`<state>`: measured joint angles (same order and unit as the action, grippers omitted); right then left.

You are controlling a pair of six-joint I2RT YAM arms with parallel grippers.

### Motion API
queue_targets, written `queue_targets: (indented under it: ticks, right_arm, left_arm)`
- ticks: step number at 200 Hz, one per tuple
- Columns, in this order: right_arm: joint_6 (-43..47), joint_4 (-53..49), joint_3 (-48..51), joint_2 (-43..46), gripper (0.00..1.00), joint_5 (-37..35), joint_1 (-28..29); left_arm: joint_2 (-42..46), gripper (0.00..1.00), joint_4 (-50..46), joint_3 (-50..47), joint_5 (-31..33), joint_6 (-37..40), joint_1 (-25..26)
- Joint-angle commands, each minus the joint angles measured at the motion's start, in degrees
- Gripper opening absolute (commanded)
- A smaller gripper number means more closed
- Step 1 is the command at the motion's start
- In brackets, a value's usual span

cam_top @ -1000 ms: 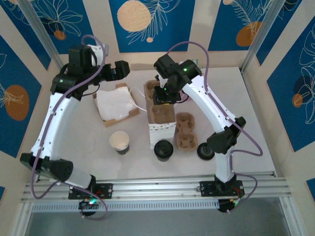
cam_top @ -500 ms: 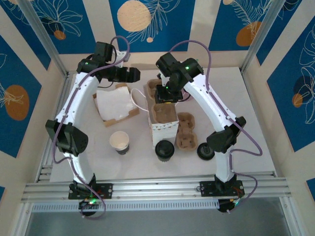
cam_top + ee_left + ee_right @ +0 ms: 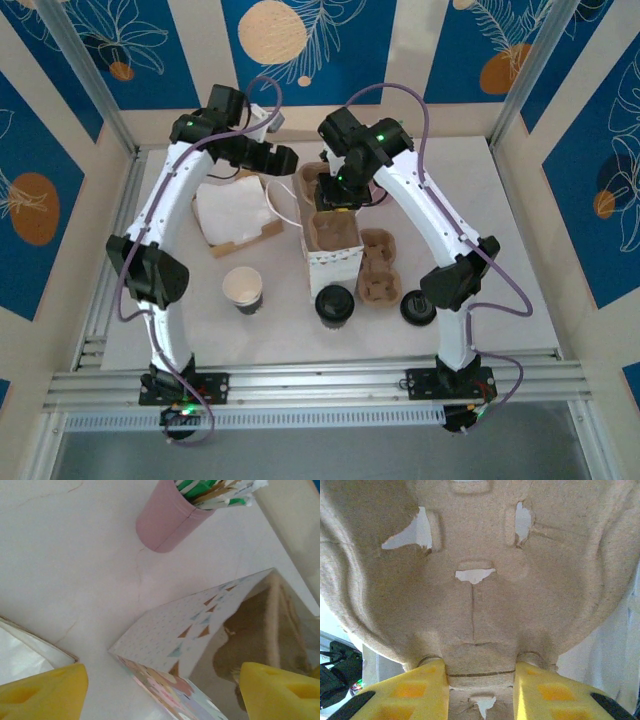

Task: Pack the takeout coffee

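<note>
Currently, in the top view, with 12 o'clock taken as the far side of the table (image 3: 520, 230), the takeout coffee (image 3: 333, 304) stands upright on the table, black lid fitted, just beside the 6 o'clock face of the patterned paper bag (image 3: 331, 262). Neither hand touches it. The bag stands upright with its mouth open. The right hand (image 3: 480, 682) is over the middle of that mouth, and its yellow fingers (image 3: 422, 692) are closed on a ridge of a pulp cup carrier (image 3: 480, 605), gripping it from both sides. The left hand (image 3: 283, 157) hovers at 11 o'clock of the bag. In the left wrist view its fingers (image 3: 42, 690) stand wide apart and hold nothing, with a top corner of the bag below the gap between them. A second pulp carrier (image 3: 378, 266) lies flat at 3 o'clock of the bag, against its side. A lidless cup (image 3: 243, 288) with a white interior stands at 9 o'clock of the takeout coffee, well apart from it. A loose black lid (image 3: 417, 308) lies at 3 o'clock of the takeout coffee. A cardboard box of white napkins (image 3: 235, 210) sits at 10 o'clock of the bag. A pink cup (image 3: 167, 520) holding wrapped straws stands on the table beyond the bag corner.
</note>
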<state>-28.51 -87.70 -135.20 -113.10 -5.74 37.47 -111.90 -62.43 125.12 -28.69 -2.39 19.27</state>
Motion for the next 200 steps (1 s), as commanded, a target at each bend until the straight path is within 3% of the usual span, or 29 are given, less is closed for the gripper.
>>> queue_targets:
  ticks: [1,88,200]
  right_arm:
    - [0.8,-0.2,0.6,0.6,0.35,1.7,-0.2]
    - [1.1,0.7,1.8,0.5,0.35,2.4,-0.4]
    - [1.5,2.1,5.6,2.2,0.35,2.9,-1.2]
  left_arm:
    - [-2.1,0.78,-3.9,3.4,-0.6,2.4,0.3]
    - [-4.7,0.79,-4.6,4.9,-0.1,2.4,1.1]
    - [-5.4,0.77,-5.1,4.5,5.4,0.9,1.7]
